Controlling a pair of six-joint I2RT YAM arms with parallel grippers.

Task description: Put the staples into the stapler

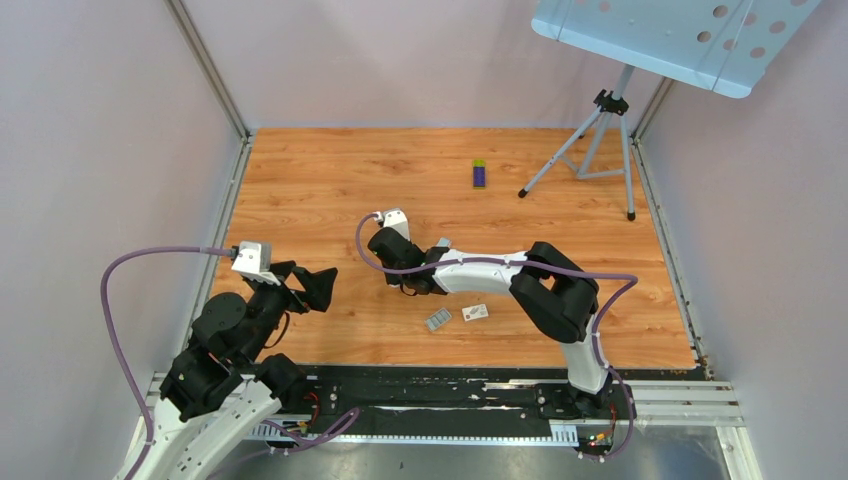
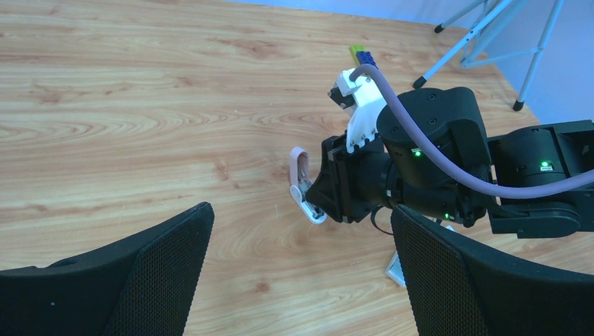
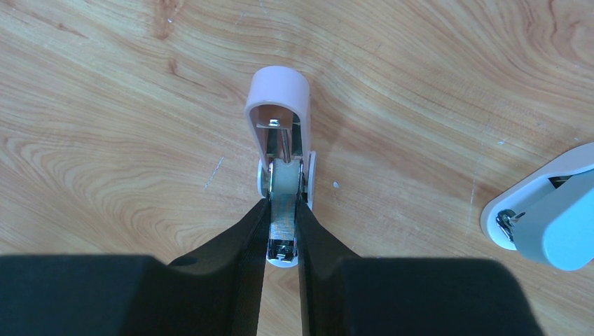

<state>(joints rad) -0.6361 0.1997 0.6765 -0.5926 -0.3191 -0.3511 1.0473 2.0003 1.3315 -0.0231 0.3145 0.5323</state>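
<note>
The stapler [image 3: 278, 98] lies open on the wooden floor, its pink lid flipped up and its white base flat. My right gripper [image 3: 282, 206] is shut on a strip of staples in the stapler's metal magazine. The same grip shows in the left wrist view, gripper [image 2: 323, 199] at stapler [image 2: 301, 183]. In the top view the right gripper [image 1: 402, 283] hides the stapler. More staples [image 1: 438, 320], a small grey ridged block, lie on the floor nearer than the right arm, touched by neither gripper. My left gripper [image 1: 315, 285] is open and empty to the left of the stapler, also seen from its wrist [image 2: 301, 208].
A small white card [image 1: 476, 312] lies right of the staples. A purple-and-green box [image 1: 479, 173] lies farther back. A light-blue and white object [image 3: 546, 217] lies right of the stapler. A tripod [image 1: 600, 140] stands at the back right. Walls enclose the floor.
</note>
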